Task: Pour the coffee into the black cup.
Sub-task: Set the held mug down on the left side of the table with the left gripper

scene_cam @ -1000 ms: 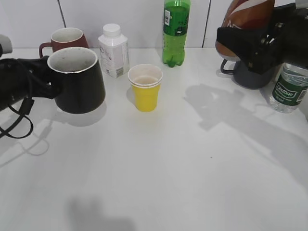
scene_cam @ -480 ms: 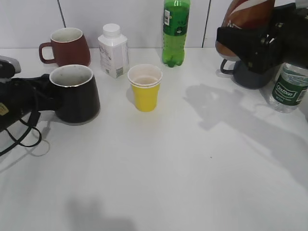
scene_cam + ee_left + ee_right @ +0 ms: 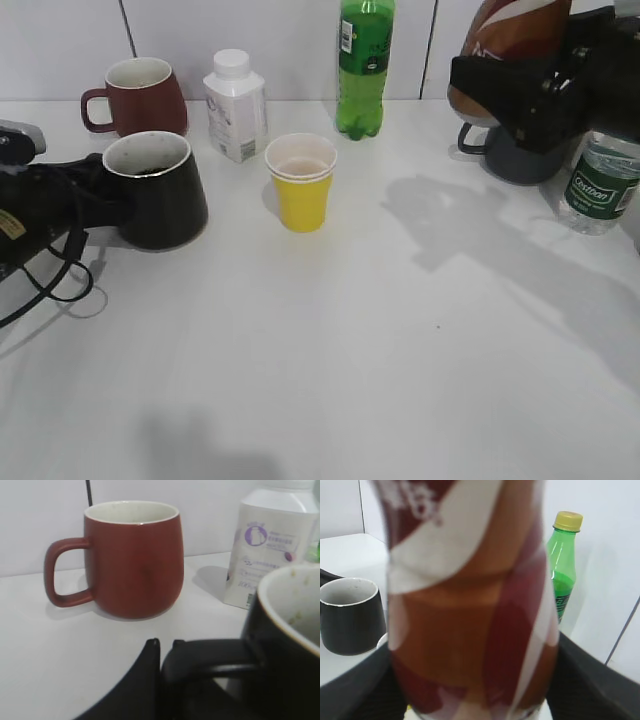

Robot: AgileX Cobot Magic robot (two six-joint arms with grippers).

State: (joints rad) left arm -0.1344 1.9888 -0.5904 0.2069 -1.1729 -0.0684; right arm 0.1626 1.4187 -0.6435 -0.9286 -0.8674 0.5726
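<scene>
The black cup stands upright at the table's left, white inside. My left gripper is shut on its loop handle. In the left wrist view the handle sits against one dark finger, and the cup's body fills the right edge. My right gripper is shut on the brown Nescafe coffee bottle and holds it high at the far right. In the right wrist view the bottle fills the frame, blurred, between the jaws. The black cup shows far left there.
A maroon mug, a white bottle, a yellow paper cup and a green soda bottle stand along the back. A dark grey mug and a water bottle stand under the right arm.
The left gripper has lowered the black cup from a raised position down onto the table and drawn it slightly back. The right arm and bottle have not moved.
</scene>
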